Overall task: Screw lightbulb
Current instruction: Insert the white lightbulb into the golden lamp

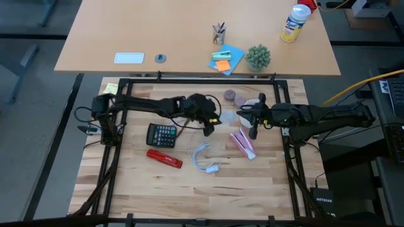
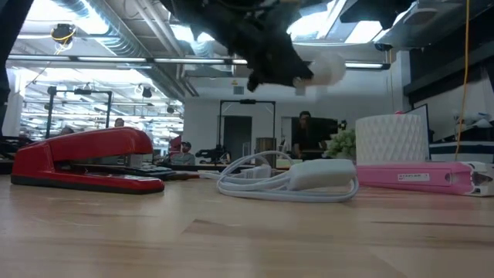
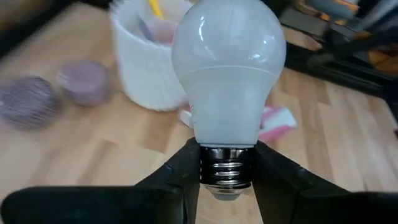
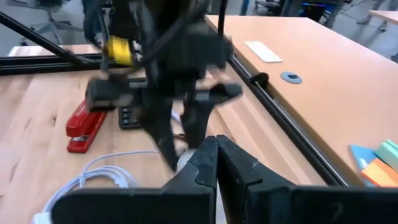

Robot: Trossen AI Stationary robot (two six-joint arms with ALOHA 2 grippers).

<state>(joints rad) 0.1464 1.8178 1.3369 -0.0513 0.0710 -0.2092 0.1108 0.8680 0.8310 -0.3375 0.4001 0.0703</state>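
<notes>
Nearest in the low view: a red stapler [image 2: 81,158], a coiled white cable [image 2: 282,177] and a pink stapler [image 2: 421,175] lie on the wooden surface [image 2: 247,239]. Above them the left claw [image 2: 274,73] hangs clear of the surface, holding the lightbulb [image 2: 328,69].

The left wrist view alone shows the grip: the fingers [image 3: 180,171] clamp the metal screw end, with the white globe of the lightbulb [image 3: 227,74] pointing away from the wrist. Behind it stand a white cup [image 3: 146,62] and two purple discs [image 3: 81,81].

The high view places the left claw [image 1: 211,123] mid-surface beside a calculator [image 1: 163,135], near the right claw [image 1: 252,120].

The right wrist view shows the right claw [image 4: 216,163] nearly closed, holding nothing.
</notes>
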